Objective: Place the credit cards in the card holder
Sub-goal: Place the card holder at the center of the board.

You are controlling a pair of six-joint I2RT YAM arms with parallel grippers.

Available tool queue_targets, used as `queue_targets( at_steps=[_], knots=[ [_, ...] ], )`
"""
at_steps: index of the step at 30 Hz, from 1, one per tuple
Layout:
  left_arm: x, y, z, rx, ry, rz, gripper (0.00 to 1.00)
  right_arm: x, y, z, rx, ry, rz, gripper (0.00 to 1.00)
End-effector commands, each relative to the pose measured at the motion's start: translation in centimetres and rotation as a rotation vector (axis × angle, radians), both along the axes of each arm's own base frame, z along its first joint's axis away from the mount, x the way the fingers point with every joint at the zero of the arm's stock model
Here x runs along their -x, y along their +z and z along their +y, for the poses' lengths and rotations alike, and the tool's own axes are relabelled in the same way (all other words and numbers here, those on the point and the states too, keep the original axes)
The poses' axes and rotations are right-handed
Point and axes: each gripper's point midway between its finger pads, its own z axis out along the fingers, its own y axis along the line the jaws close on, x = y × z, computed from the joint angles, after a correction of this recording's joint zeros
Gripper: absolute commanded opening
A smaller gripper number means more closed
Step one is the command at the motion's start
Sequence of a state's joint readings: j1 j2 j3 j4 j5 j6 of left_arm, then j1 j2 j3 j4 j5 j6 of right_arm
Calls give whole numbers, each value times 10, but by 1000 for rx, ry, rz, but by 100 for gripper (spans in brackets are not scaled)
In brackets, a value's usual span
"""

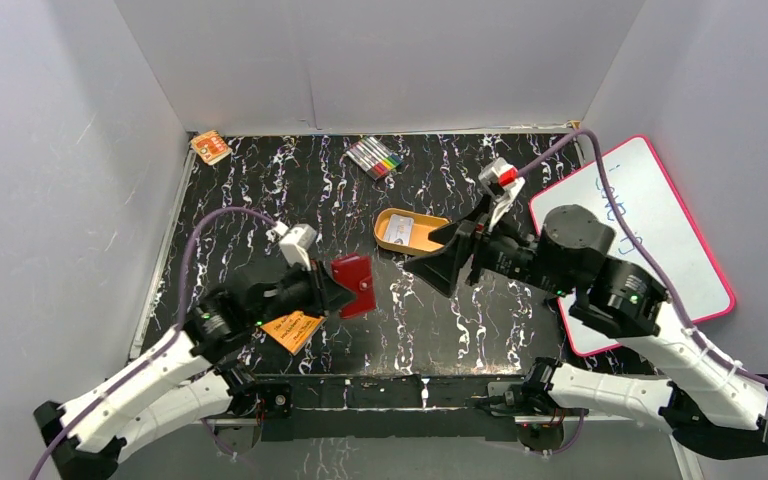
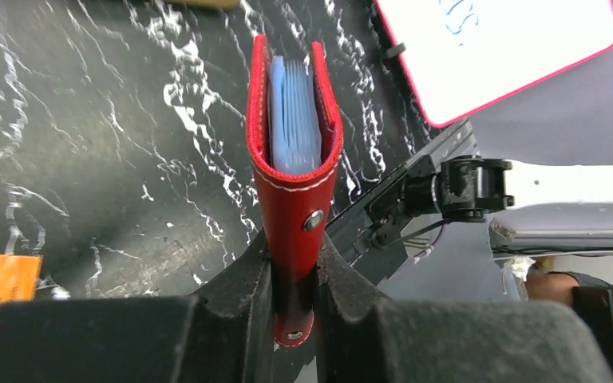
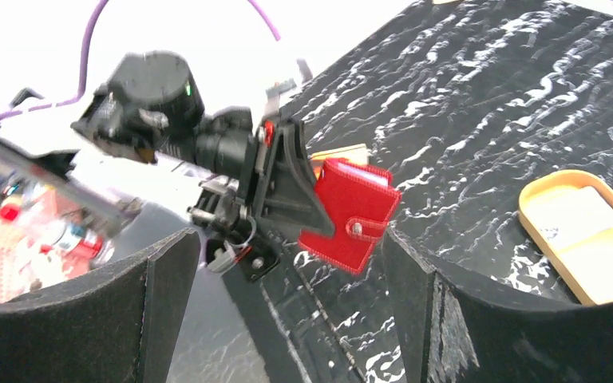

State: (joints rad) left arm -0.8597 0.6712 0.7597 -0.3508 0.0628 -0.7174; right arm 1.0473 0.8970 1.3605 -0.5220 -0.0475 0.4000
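Your left pincer (image 2: 295,275) is clamped on the red card holder (image 2: 294,183), whose long axis runs crosswise to that pincer; your right pincer (image 3: 287,259) is wide open and empty. The credit cards (image 3: 579,219) are in the tin (image 3: 543,239), off to that pincer's right. The left wrist view best shows the bluish pockets.

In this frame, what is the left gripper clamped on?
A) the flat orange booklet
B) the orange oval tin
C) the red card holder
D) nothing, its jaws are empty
C: in the left wrist view the red card holder stands pinched at its lower end between the fingers of the left gripper, its bluish pockets showing at the top.
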Motion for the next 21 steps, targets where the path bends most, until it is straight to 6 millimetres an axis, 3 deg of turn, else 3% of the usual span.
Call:
queue_targets(
  at_steps=[1,9,16,21],
  knots=[
    [-2,-44,-38,99,-57,122,0,-46,-68,6,108,-230,83,92],
    [-18,-122,-57,-19,-65,212,0,-53,-107,0,128,-291,114,93],
    [-28,-185,-35,-195,57,332,0,-52,-122,-10,169,-320,133,93],
    [-24,-212,-2,-321,161,394,24,-53,-125,-15,178,-341,132,93]
  ],
)
